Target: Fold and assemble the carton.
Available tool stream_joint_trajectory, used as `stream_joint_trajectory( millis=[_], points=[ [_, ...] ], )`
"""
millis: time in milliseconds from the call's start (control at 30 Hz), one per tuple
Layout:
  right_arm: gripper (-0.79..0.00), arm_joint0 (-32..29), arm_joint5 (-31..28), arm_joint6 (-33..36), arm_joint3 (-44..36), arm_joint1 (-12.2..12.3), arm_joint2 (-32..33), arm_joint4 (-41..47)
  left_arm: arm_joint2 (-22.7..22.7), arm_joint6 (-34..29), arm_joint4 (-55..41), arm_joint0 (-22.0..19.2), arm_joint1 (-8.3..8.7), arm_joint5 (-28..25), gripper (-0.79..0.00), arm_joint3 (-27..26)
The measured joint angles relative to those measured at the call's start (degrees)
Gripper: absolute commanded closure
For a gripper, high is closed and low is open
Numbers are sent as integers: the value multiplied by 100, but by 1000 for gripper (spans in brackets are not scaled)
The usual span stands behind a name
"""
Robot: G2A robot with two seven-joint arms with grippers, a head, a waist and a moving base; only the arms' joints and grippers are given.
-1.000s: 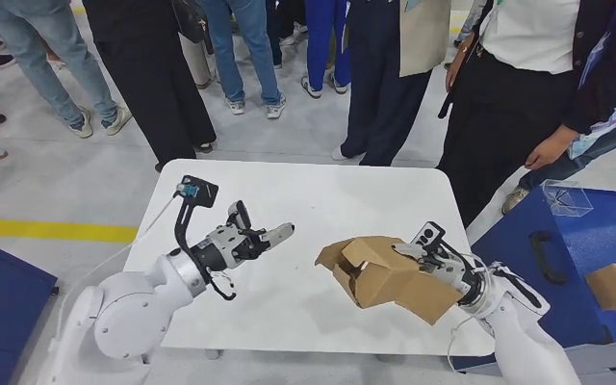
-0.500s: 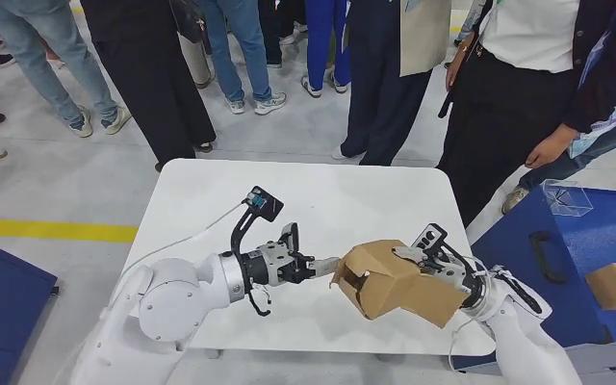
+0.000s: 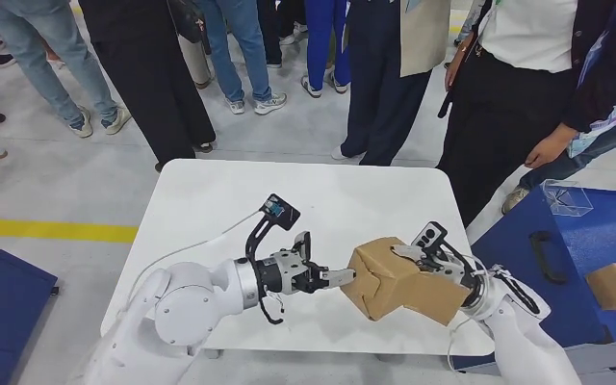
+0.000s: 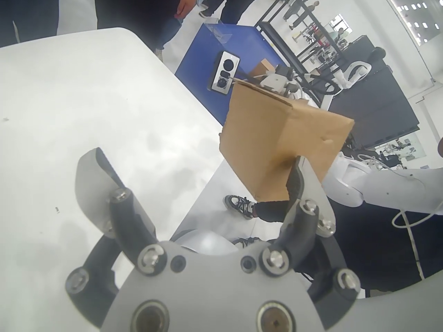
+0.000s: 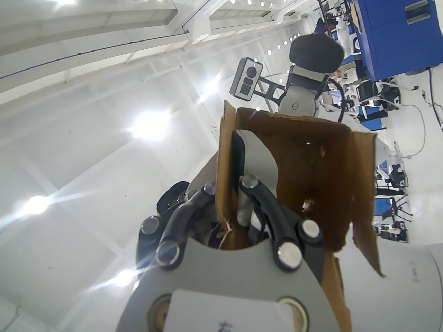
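The brown carton (image 3: 399,284) hangs over the table's right front part, its flaps folded in on the side facing the left arm. My right gripper (image 3: 435,258) is shut on the carton's wall (image 5: 225,174), with one finger (image 5: 244,160) inside the open end (image 5: 311,181). My left gripper (image 3: 332,272) is open and level with the carton. One of its fingertips (image 4: 297,177) presses on the carton's closed brown face (image 4: 277,132); the other fingertip (image 4: 98,165) is free over the table.
The white table (image 3: 289,202) is bare around the arms. A blue cabinet (image 3: 558,260) stands close beyond the right edge. Several people stand along the far side, one near the right corner (image 3: 520,106).
The left arm has swung right across the table up to the carton. The carton's loose flaps, spread open a second ago, now lie folded flat against the box.
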Motion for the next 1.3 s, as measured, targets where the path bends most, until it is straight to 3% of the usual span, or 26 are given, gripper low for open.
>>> stream_joint_trajectory(
  millis=[433,733,867,1033,1167,1233,1300],
  points=[
    [0,-16,33,40,-58,15,-69,-63,501,-93,10,-503,-132,455,-785,513],
    [0,89,46,-87,-39,13,-141,-20,554,-110,-36,-612,-170,514,-785,618],
    [0,178,82,-187,22,10,-145,58,157,-88,-172,-399,-100,453,-785,345],
    [0,191,98,-193,33,12,-142,56,-813,-140,-348,218,71,246,-785,-179],
    [0,191,98,-192,32,11,-142,56,-1527,197,-474,778,166,-533,-785,-505],
    [0,191,97,-192,32,11,-142,56,-1653,344,-300,979,188,-994,-785,-578],
    [0,191,97,-192,32,11,-142,56,-1649,346,-212,981,189,-1000,-785,-579]
  ],
)
